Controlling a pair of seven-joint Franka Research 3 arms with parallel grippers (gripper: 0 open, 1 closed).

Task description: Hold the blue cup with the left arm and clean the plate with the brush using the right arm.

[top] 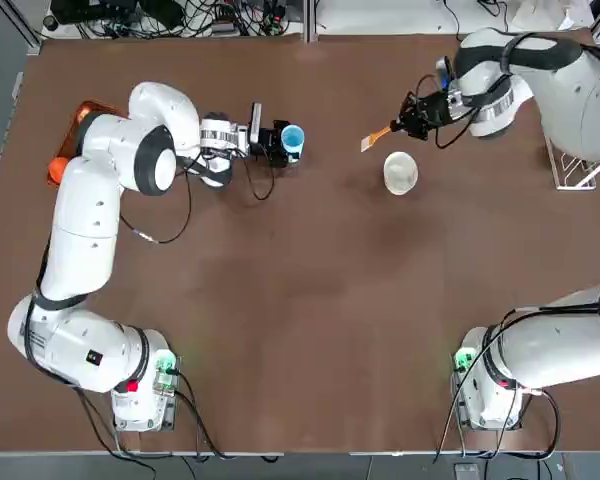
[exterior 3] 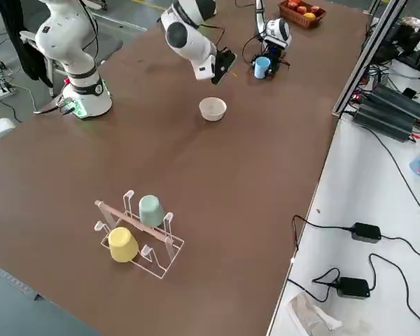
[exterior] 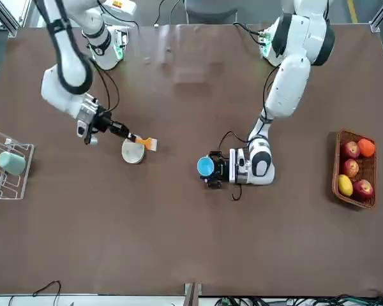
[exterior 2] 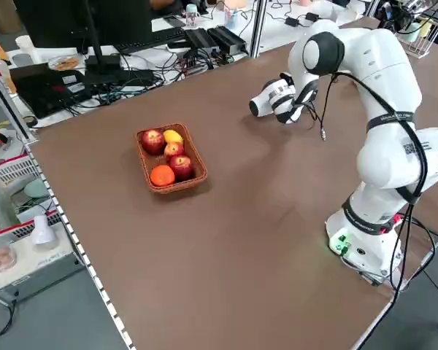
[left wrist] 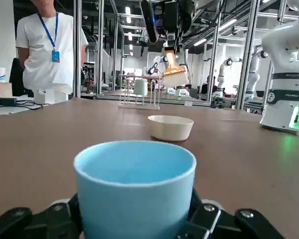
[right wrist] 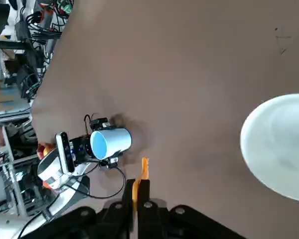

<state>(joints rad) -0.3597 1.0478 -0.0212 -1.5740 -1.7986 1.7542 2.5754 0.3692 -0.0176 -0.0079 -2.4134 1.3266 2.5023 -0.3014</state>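
Hovering above the plate at upper right of the top view, the right gripper has its fingers pressed tight on the handle of the brush, whose pale bristles hang in the air just left of the dish, not yet touching it. The plate is a small white shallow bowl, empty and unheld, so a sideways stroke could, I judge, skate it across the table or tip it; a thin handle may also twist in the pinch under pressure. Left of it, near the upper middle of that view, the left gripper lies low along the table, its fingers pinching the cup, a light-blue handleless tumbler standing upright, empty inside. A wide sweep might reach the cup.
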